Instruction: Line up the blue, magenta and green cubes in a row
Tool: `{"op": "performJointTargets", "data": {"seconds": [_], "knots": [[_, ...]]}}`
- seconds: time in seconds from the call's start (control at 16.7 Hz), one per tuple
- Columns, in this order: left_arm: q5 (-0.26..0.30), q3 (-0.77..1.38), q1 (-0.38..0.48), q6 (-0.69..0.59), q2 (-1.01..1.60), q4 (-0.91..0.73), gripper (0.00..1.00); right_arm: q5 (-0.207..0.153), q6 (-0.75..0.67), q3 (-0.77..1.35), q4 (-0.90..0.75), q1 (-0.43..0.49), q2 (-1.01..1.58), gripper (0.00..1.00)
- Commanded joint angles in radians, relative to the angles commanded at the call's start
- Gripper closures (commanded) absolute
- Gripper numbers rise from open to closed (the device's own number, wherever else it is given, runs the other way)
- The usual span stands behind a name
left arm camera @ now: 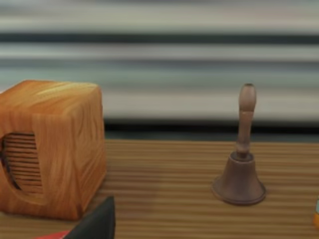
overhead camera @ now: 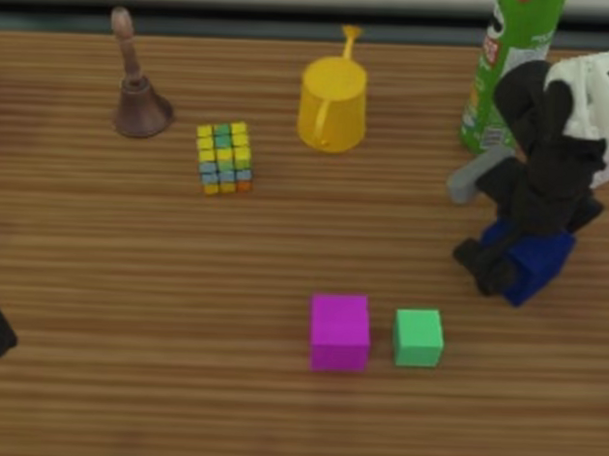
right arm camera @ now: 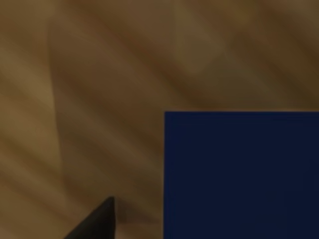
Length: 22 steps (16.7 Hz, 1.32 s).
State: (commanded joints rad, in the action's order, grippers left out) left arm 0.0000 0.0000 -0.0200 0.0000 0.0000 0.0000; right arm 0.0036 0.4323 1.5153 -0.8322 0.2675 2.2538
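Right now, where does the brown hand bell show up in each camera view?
Top view: the brown hand bell stands at the table's far left, left of the puzzle cube.
Left wrist view: the bell stands upright beside a wooden box.
Right wrist view: not in it.
Shared landmark: the striped wooden table.

Brown wooden table with fine horizontal grain [overhead camera: 132,282]

A dark strip [overhead camera: 241,28] runs along its far edge; beyond it, pale grey-and-white banded wall [left arm camera: 159,55].
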Motion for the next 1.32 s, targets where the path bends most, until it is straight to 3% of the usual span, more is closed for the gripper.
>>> {"op": "performJointTargets", "data": {"seconds": [0.06,0.84,1.32], "knots": [[0.000,0.000,0.000,0.000,0.000,0.000,0.00,0.000,0.000,0.000,0.000,0.000,0.000,0.00],[0.000,0.000,0.000,0.000,0.000,0.000,0.00,0.000,0.000,0.000,0.000,0.000,0.000,0.98],[0.000,0.000,0.000,0.000,0.000,0.000,0.00,0.000,0.000,0.000,0.000,0.000,0.000,1.00]]}}
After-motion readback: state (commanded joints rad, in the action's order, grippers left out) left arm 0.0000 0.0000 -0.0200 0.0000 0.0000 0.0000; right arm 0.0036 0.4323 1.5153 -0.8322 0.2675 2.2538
